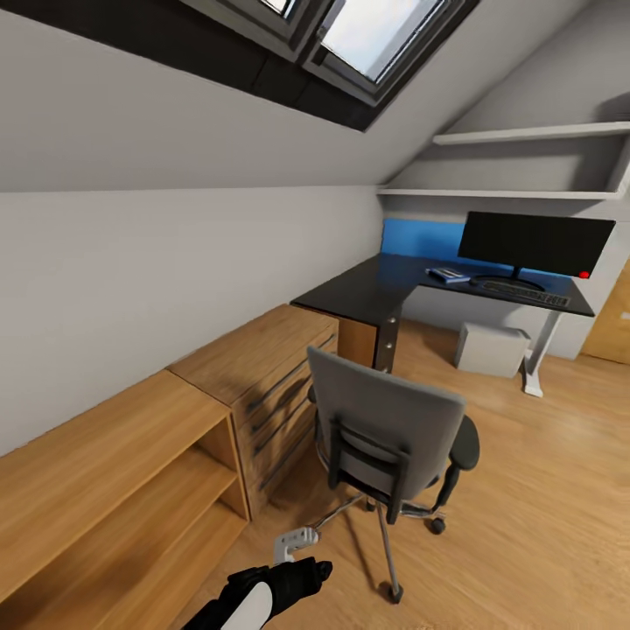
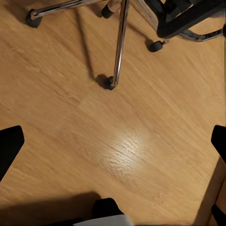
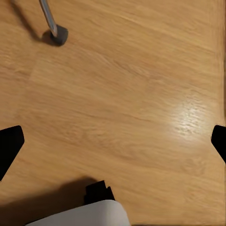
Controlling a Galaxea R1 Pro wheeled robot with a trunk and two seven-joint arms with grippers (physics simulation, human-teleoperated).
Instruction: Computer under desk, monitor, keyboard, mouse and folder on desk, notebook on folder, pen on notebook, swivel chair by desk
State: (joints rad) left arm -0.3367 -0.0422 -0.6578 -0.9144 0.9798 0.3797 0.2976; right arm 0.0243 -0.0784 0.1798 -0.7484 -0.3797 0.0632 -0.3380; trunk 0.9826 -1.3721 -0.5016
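Your swivel chair (image 1: 394,437) sits straight ahead of you with its back turned your way, well short of the counter (image 1: 385,293), where the monitor (image 1: 534,245), keyboard (image 1: 525,293) and folder (image 1: 448,276) already are. Both sets of fingers hang spread wide and empty over the wood floor (image 2: 117,141). I'd say the left arm (image 1: 271,591) is nearer the chair's chrome base.

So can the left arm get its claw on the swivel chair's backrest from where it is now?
Probably yes. The swivel chair stands just ahead with its backrest facing the robot and bare floor between. The left claw points down at the floor near the chair's casters, fingers spread, so the arm must lift first.
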